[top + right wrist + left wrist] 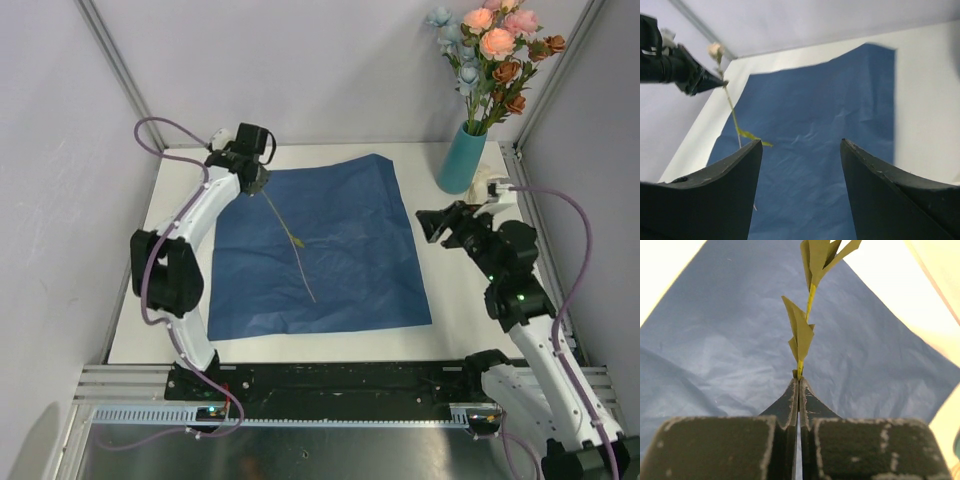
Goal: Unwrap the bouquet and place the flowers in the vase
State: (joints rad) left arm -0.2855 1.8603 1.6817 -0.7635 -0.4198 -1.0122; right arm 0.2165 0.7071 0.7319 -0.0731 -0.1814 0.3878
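The blue wrapping paper [340, 250] lies spread flat in the middle of the table. My left gripper [261, 186] hangs over its far left corner, shut on one flower's thin green stem [300, 255] just under the bloom. The stem slants down onto the paper. In the left wrist view the jaws [799, 382] pinch the stem [803, 337] with its leaves pointing away. The right wrist view shows the pale bloom [715, 49] above those tips. The teal vase [462, 160] stands at the far right, holding the other flowers [497, 50]. My right gripper [440, 225] is open and empty [801, 142] near the vase.
White walls and metal frame posts close in the table on the left, back and right. A small cream thing [484, 187] lies at the vase's foot. The right arm's cable [575, 215] loops near the right wall.
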